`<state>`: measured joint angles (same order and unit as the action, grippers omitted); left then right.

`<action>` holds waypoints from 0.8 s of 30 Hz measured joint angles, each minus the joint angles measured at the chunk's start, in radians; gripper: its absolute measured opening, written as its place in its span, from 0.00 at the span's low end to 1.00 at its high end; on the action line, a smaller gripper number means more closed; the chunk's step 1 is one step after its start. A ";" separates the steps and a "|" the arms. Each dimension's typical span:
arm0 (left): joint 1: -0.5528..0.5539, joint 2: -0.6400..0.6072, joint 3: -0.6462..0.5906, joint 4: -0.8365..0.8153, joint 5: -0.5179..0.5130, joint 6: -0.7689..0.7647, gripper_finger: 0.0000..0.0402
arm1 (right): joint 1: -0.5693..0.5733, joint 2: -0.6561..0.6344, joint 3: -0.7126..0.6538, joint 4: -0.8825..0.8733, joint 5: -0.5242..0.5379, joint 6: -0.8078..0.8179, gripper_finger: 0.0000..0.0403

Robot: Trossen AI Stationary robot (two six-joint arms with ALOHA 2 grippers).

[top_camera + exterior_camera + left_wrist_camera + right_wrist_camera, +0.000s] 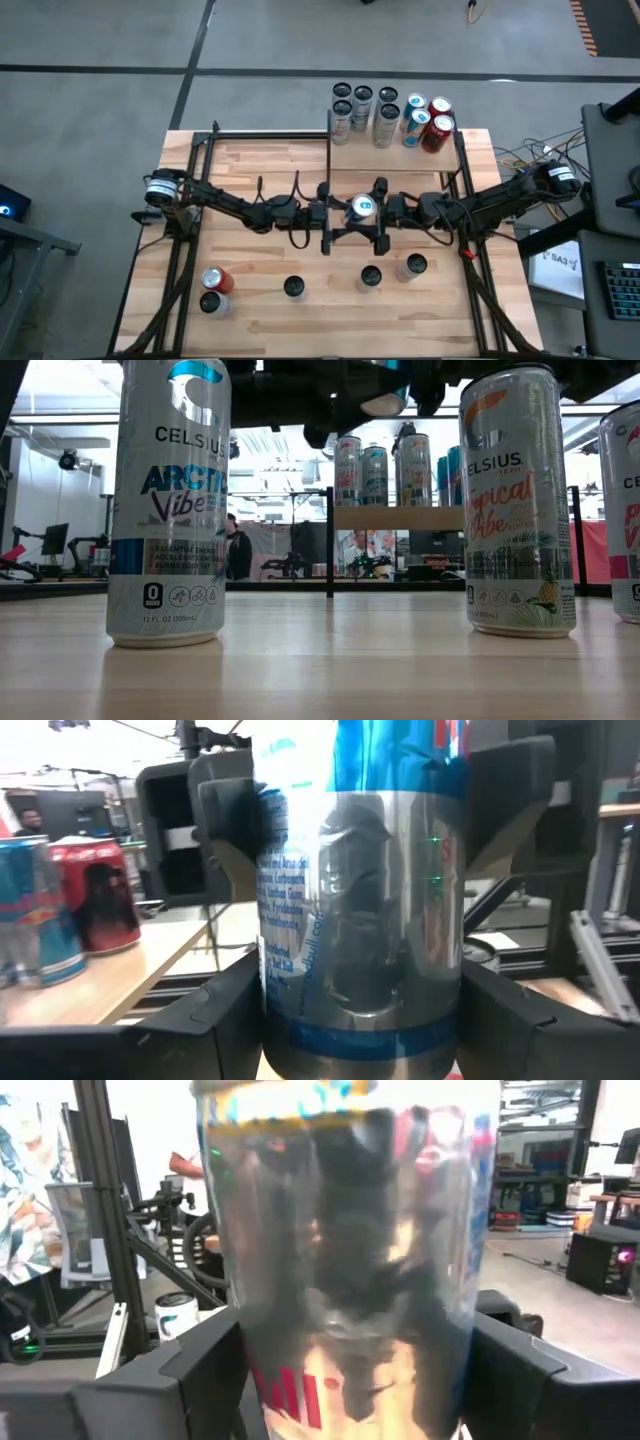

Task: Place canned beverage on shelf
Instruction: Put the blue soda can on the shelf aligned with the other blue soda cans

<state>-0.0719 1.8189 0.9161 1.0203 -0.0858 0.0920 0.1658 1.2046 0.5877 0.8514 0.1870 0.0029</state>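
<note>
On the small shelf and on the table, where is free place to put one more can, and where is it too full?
The shelf is bare along its near edge; its far side is crowded with cans. On the table, the far-left patch between the black frame and the left arm is free. The middle is blocked: both grippers flank the held can. Loose cans dot the near strip.

Light was bright and even from above. In both wrist views the near can [360,890] was blurred, with glare behind at the top.

Held can [350,1260]: top and base cut off in both wrist views, label blurred.
Near cans [168,500]: tops cut off in low view.
</note>
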 joint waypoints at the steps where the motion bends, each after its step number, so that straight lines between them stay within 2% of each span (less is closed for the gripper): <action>1: 0.000 0.000 -0.003 0.000 -0.010 0.003 0.57 | 0.000 -0.005 0.000 -0.009 0.003 0.000 0.70; 6: 0.000 -0.001 -0.018 -0.006 -0.038 0.004 0.57 | 0.000 -0.027 0.039 -0.123 0.075 -0.001 0.70; 9: 0.000 -0.001 -0.024 -0.006 -0.042 0.004 0.57 | 0.000 -0.027 0.096 -0.234 0.083 -0.004 0.70; 16: 0.000 -0.001 -0.027 0.002 -0.065 0.007 0.57 | 0.000 -0.026 0.271 -0.578 0.120 0.054 0.67; 24: 0.001 -0.003 -0.027 0.005 -0.071 -0.005 0.57 | 0.002 -0.023 0.561 -1.073 0.170 0.175 0.64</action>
<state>-0.0711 1.8160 0.8886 1.0249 -0.1568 0.0871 0.1673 1.1816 1.1482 -0.2211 0.3571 0.1777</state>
